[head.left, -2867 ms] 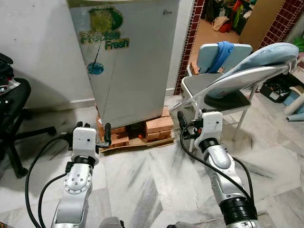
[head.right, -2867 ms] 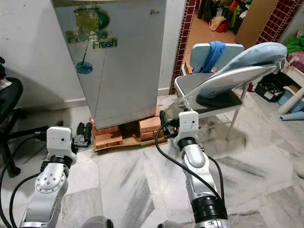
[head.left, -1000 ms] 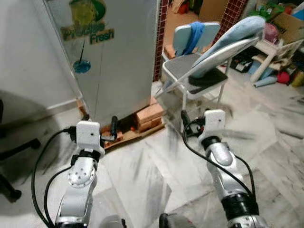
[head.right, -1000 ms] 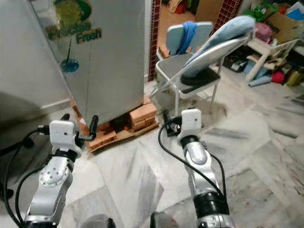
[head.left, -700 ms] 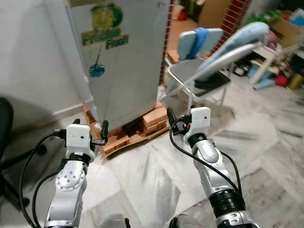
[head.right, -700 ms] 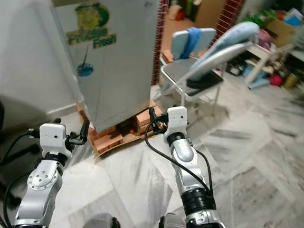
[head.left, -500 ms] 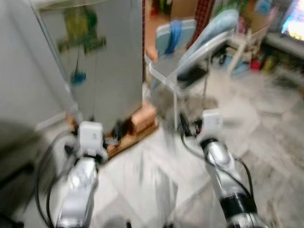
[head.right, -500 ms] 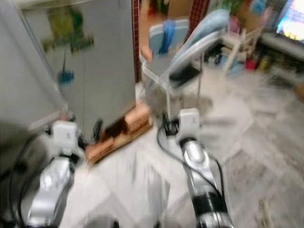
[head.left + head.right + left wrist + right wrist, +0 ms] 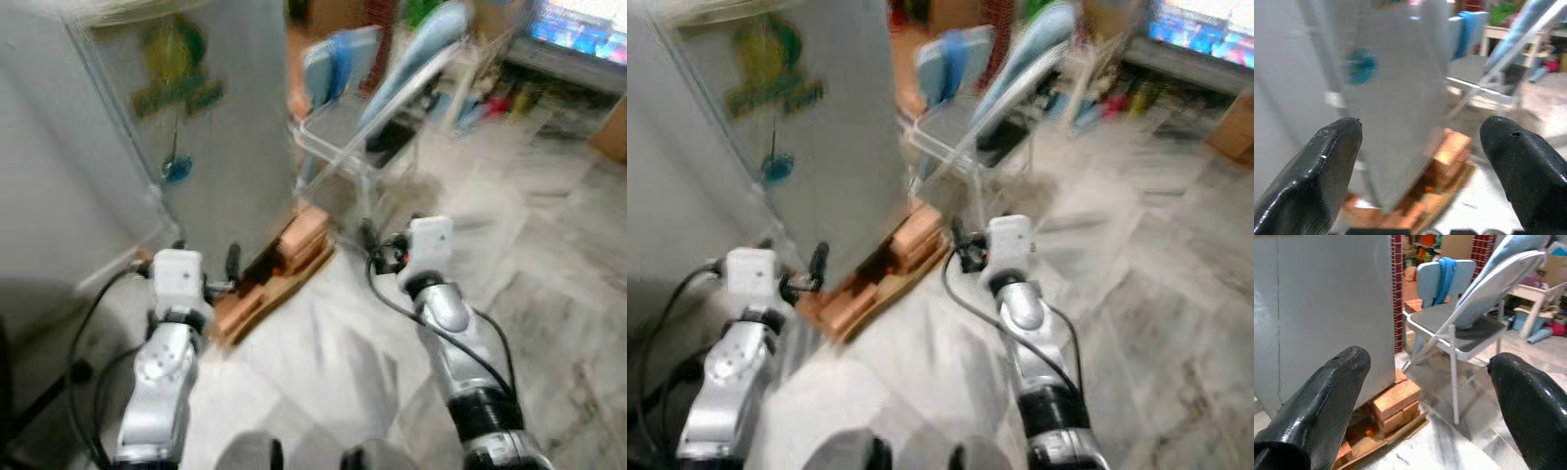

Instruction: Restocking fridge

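While wide apart, both hands' fingers (image 9: 1332, 161) empty

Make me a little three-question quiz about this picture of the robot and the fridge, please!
1. True or false: the fridge door is shut.
2. What is the fridge standing on? A) bricks B) a rug C) a table
3. Fill in: a blue cloth hangs over the back of the folding ____.

Key:
1. True.
2. A, the bricks.
3. Chair.

Both the left gripper and the right gripper are open and hold nothing.
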### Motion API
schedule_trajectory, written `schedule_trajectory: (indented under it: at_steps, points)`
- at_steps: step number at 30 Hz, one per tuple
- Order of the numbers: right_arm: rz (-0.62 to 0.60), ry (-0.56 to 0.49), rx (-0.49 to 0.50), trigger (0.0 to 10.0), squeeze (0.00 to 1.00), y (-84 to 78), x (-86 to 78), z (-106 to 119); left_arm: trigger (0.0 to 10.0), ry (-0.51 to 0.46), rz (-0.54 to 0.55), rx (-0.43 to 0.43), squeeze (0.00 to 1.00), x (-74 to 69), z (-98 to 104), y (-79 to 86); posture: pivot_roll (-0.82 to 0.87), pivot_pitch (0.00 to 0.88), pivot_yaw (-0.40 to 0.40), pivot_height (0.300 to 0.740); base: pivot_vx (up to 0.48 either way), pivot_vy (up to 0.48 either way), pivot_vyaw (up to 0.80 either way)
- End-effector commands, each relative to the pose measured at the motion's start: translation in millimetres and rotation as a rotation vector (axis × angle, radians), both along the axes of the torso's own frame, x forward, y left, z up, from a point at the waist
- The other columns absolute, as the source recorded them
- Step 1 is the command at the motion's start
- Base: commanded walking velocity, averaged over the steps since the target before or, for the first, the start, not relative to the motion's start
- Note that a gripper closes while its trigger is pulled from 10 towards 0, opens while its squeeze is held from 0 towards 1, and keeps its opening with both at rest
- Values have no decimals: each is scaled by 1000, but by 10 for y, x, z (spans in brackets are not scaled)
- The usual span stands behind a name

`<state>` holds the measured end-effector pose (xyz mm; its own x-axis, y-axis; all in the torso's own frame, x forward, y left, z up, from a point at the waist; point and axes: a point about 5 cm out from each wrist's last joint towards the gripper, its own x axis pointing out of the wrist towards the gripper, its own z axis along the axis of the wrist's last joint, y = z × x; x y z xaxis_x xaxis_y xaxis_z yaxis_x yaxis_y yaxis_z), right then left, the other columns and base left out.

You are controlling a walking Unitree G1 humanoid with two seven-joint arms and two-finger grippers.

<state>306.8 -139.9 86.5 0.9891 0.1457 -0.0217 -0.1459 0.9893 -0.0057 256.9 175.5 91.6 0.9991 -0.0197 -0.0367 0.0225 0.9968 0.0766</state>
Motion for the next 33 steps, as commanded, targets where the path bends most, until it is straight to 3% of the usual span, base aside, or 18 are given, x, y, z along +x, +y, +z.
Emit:
schedule_trajectory:
  at_steps: [1,4,7,9,14,23,33]
  points:
    - [3,-16,14,10000,0,44,7,48,10000,11,73,20,0,-23,-19,207,125,73,-28,740,0,480,0]
    - [13,-27,11,10000,0,43,-23,86,10000,5,88,54,0,-77,-69,342,122,85,-43,740,0,477,0]
    - [27,-43,-9,10000,0,78,-29,108,10000,-50,158,84,0,-36,55,454,127,88,-42,740,0,429,0]
    - [22,-44,-5,10000,0,77,-26,114,10000,-62,147,86,0,-28,82,451,128,88,-43,740,0,426,0]
    - [34,-44,0,10000,0,116,-38,123,10000,-61,78,77,0,-29,57,323,122,90,-51,740,320,357,0]
    - [30,-44,-21,10000,0,91,-45,138,10000,-38,30,31,0,-108,-45,93,121,97,-51,740,436,0,0]
    - [43,-32,-60,10000,0,104,-71,114,10000,-16,64,16,0,-96,-64,103,121,110,-64,740,137,0,-179]
